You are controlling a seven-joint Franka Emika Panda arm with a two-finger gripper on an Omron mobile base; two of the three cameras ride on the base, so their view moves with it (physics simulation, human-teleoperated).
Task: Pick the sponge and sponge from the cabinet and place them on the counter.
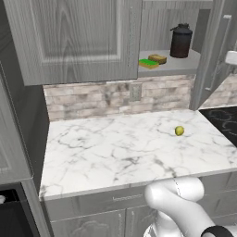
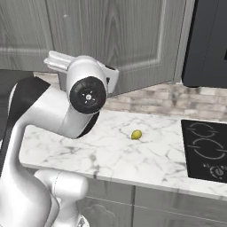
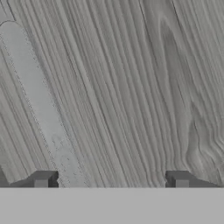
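Two sponges lay side by side on the pale grey shelf (image 1: 178,65) of the grey wood-grain wall cabinet (image 1: 74,37): the flat bright green rectangular sponge (image 1: 148,63) nearest the shelf's front edge, its long axis running roughly left to right along that edge, and the chunky yellow-brown block sponge (image 1: 158,59) just behind and to its right, apparently touching, its long side also roughly parallel to the edge. A tall dark lidded canister (image 1: 180,41) stood upright further right on the same shelf, near but apart from both sponges. The cabinet's right door (image 1: 214,51) hung open, swung out beside the shelf; the left door was shut. Below, the broad white marble counter with grey veins (image 1: 115,152) lay largely bare, carrying a small yellow-green ball (image 1: 179,131) towards its right end; a black stovetop (image 2: 206,148) bordered the slab on the right, and a brick-pattern backsplash (image 1: 102,99) ran behind. In the hand view the two-finger gripper (image 3: 111,179) had its dark fingertips (image 3: 43,179) spread wide apart, holding nothing, facing grey wood-grain panelling at close range; whether they touched it could not be told. In the right base view the white arm (image 2: 66,111) reached up in front of the grey door.
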